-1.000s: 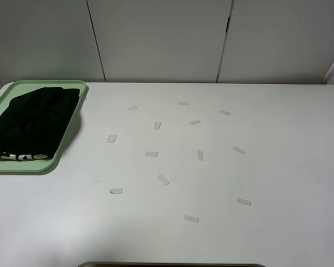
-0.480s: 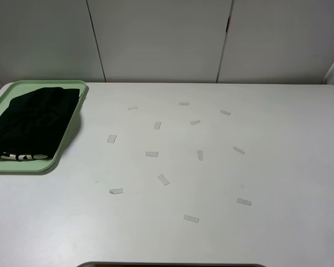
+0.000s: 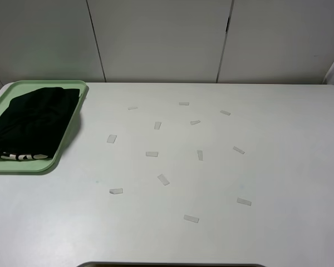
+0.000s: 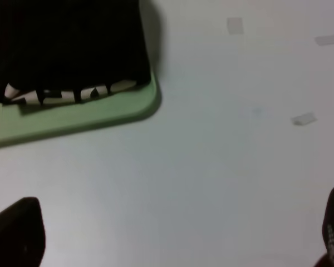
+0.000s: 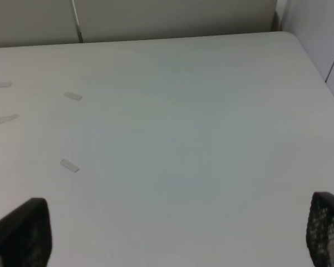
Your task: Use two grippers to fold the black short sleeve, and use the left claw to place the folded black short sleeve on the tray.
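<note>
Folded black short sleeve (image 3: 33,123) lies inside the mint-green tray (image 3: 68,142) at the far left of the white worktop (image 3: 222,178). The bundle fills most of the tray; its long axis runs with the tray's long side, from the near rim toward the back wall. One edge, the one nearest the robot, shows a strip of pale block lettering (image 4: 67,93); the characters are cut by the fold and cannot be read. No neck tag or brand mark is visible.

Left tool (image 4: 172,233): only the two dark fingertips show at the lower corners of the left wrist view, set wide apart with bare worktop between them. It holds nothing. The tray lies ahead of this tool, well apart from it, with the lettered edge facing it. The left arm is clearly the nearer one.

Right tool (image 5: 178,233): fingertips likewise spread wide at the picture's lower corners, nothing between them. It looks over the right part of the worktop; neither tray nor garment appears in its view.

Small strips of pale tape (image 3: 163,179) are scattered over the middle of the worktop.

Judgement: fold and placement appear complete; no further grasp seems called for.
</note>
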### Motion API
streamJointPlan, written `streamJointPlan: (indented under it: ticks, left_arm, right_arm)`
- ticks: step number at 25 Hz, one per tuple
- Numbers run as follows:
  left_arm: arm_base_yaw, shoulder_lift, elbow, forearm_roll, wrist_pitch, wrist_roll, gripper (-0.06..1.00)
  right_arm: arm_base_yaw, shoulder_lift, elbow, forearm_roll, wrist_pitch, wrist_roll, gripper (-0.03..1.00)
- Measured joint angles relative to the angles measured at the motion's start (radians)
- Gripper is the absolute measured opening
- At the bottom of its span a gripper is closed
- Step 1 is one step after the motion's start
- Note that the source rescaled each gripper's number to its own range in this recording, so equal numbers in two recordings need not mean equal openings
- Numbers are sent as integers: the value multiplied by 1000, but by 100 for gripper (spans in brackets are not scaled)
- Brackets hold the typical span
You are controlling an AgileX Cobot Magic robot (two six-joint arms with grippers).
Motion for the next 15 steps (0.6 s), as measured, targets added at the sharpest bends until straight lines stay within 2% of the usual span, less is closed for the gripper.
streamJointPlan:
  ticks: [15]
  left_arm:
    - [0, -26, 0, -8, -5, 38, 100]
  right_arm:
    - [0, 0, 0, 0, 0, 0, 100]
